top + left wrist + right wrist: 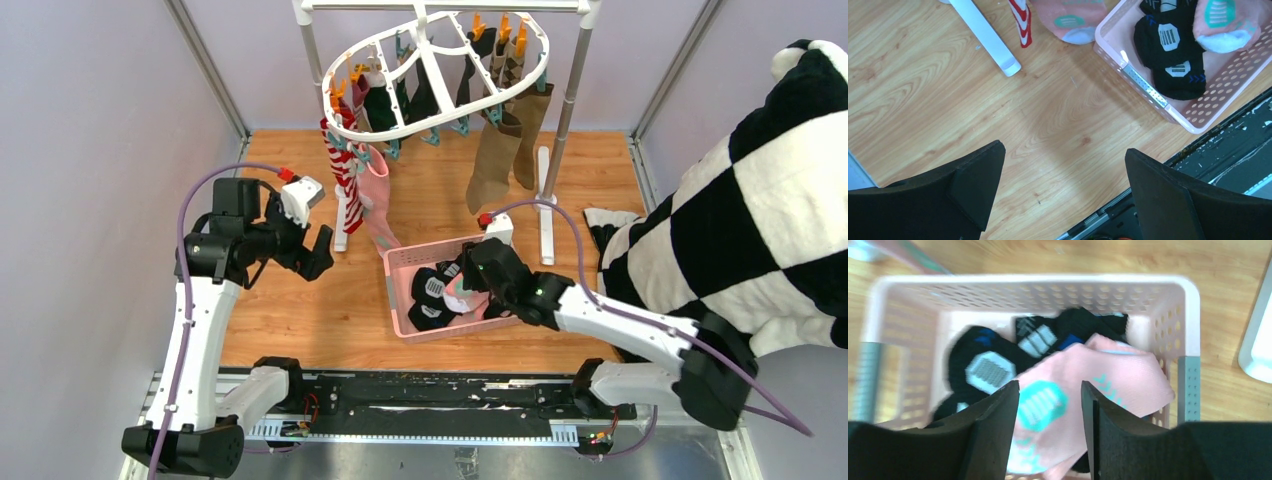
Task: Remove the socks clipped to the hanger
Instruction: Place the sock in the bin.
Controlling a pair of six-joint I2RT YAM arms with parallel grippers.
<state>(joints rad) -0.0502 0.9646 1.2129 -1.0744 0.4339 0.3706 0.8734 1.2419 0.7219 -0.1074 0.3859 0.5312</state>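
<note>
The white oval hanger [395,136] hangs at the back with several socks clipped to it: a red-white striped one [343,170], a pink one [377,200], black ones [380,105] and olive-brown ones [493,165]. My left gripper [308,252] [1063,170] is open and empty over bare wood, left of the striped sock's tip [1020,22]. My right gripper [470,287] [1049,400] is open above the pink basket [400,262]. A pink sock with teal marks [1118,375] lies below its parted fingers, on black socks [993,365].
The grey pole rack's white feet [546,210] [983,35] stand on the wooden table either side of the hanging socks. A large black-and-white checked plush cloth [760,220] fills the right side. The basket [1143,85] sits near the table's front edge.
</note>
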